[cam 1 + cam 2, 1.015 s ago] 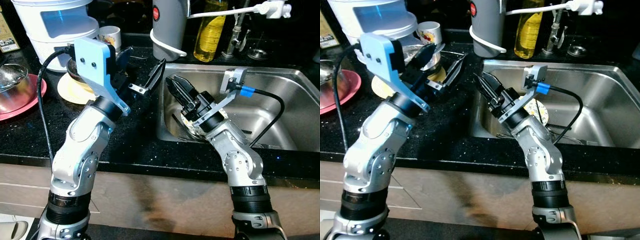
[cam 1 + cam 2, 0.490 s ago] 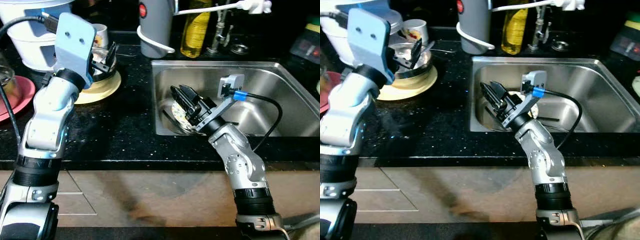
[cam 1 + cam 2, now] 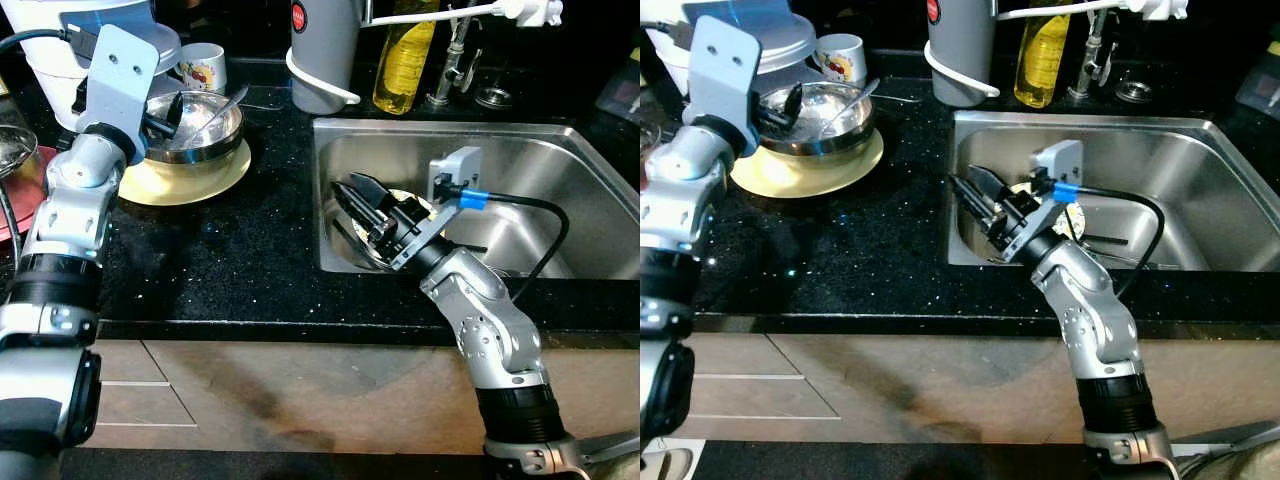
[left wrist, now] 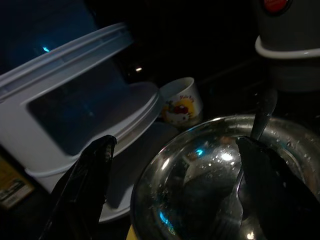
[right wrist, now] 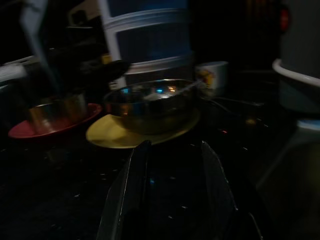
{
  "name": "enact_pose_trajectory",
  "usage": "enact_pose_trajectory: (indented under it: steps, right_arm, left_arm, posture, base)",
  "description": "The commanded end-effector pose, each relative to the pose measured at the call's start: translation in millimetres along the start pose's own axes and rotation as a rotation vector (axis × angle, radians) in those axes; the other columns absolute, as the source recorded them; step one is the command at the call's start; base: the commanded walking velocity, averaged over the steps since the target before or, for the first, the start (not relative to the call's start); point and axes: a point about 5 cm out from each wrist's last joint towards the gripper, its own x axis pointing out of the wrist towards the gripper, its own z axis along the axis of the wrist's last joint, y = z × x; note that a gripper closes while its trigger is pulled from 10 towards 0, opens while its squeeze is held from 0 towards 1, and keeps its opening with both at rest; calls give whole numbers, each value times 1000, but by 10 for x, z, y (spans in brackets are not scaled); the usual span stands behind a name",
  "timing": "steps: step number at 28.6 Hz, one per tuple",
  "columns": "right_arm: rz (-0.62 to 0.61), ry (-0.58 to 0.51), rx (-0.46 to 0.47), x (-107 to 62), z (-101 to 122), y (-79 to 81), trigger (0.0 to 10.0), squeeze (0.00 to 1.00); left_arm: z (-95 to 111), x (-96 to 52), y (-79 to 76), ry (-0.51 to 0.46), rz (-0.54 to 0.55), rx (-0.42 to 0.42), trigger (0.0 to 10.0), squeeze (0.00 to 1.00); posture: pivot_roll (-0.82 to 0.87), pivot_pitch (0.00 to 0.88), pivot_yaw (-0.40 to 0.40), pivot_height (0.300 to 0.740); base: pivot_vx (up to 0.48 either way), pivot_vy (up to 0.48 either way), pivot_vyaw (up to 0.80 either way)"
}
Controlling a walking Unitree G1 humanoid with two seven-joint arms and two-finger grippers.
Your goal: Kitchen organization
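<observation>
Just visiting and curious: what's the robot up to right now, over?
Left gripper open, jaws straddling steel bowl rim. Bowl sits on yellow plate, spoon inside. Right gripper open over sink.

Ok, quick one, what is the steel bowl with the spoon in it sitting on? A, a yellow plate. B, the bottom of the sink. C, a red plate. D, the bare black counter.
A: the steel bowl, with the spoon leaning in it, sits on the yellow plate on the black counter, left of the sink.
</observation>
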Motion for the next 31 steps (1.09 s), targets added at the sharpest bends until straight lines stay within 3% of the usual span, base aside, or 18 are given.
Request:
enact_pose_trajectory:
  steps: [1,7,22,31]
  right_arm:
    - [32,15,-29,-9,31,64,10000,0]
    - [74,13,-57,-23,138,150,10000,0]
    - [235,-61,-54,-8,455,442,10000,0]
    - [227,-33,-42,50,427,506,10000,0]
  left_arm:
    - [23,35,-34,-12,-25,-40,10000,0]
    - [107,128,-58,-49,-69,-103,10000,0]
    - [160,255,-29,-14,-89,-97,10000,0]
    - [117,256,-36,16,-105,-92,10000,0]
  posture:
    - [42,111,-29,740]
    - [24,138,-41,740]
    - [-1,182,-67,740]
    - [8,209,-90,740]
  base:
    - [0,0,0]
    - [0,0,0]
    - [0,0,0]
    - [0,0,681]
